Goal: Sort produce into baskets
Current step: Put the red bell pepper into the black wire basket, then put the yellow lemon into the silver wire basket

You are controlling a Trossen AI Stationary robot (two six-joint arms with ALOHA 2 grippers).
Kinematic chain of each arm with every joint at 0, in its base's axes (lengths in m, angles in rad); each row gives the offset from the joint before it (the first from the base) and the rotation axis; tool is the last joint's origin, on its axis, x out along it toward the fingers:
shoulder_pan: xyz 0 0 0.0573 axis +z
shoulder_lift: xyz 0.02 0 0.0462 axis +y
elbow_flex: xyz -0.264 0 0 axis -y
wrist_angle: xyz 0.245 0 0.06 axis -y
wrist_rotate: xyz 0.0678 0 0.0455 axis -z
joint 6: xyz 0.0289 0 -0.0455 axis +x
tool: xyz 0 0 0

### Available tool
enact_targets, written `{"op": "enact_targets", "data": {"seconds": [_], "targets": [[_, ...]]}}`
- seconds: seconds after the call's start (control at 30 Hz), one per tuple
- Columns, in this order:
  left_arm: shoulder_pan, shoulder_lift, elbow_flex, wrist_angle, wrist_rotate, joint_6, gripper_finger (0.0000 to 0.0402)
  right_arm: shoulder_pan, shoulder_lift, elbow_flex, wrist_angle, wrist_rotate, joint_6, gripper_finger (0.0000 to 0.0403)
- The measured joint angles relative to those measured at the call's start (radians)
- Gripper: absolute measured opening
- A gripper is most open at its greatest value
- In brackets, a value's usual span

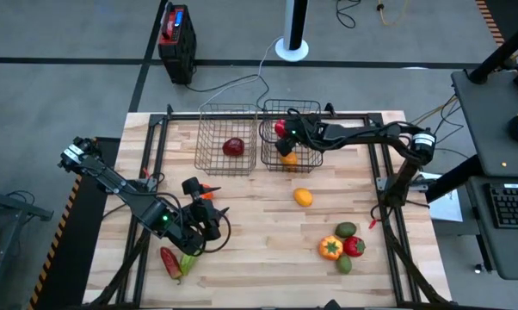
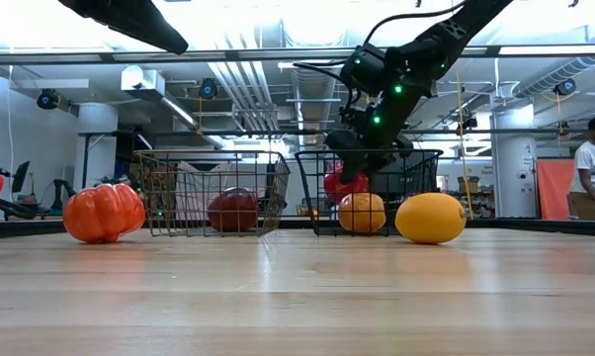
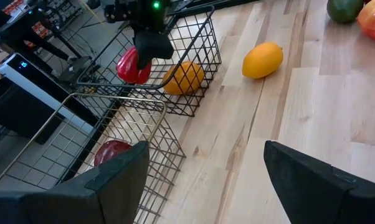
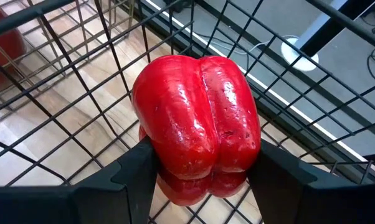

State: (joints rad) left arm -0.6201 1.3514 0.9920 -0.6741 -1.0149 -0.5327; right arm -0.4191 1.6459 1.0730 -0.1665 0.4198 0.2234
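The right end effector is inside the right-hand basket, its fingers clamped on a red bell pepper. In the low view the pepper hangs just under it, above the basket floor rather than resting on it, so I'd say the drop has not happened yet. Directly below and a little toward the desk's middle from that end effector, an orange fruit already sits in the same basket.

Beside it, on the side away from the right arm's base, the other basket holds one dark red fruit.

The left end effector hovers high over the near-left part of the desk with its fingers spread and nothing between them. Close beside it, toward the desk's near edge, lie a long red pepper and a green one touching each other, and an orange piece sits just on its basket side.

Well apart from both, a yellow-orange fruit lies alone mid-desk, and a cluster of four, an orange pepper, a red one and two green pieces, waits near the right front corner.

By my count two pieces are binned, one is about to be, and some eight remain, so the job is well short of halfway.
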Motion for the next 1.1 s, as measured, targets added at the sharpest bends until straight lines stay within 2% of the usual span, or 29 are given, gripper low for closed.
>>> {"op": "enact_targets", "data": {"seconds": [0.27, 0.67, 1.1], "targets": [[0.0, 0.0, 0.0, 0.0, 0.0, 0.0, 0.0298, 0.0, 0.0, 0.0, -0.005, -0.001, 0.0, 0.021], [0.0, 0.0, -0.001, 0.0, 0.0, 0.0, 0.0298, 0.0, 0.0, 0.0, -0.01, -0.004, 0.001, 0.026], [0.0, 0.0, -0.005, 0.0, 0.0, 0.0, 0.0298, 0.0, 0.0, 0.0, -0.016, -0.004, 0.011, 0.0264]]}}
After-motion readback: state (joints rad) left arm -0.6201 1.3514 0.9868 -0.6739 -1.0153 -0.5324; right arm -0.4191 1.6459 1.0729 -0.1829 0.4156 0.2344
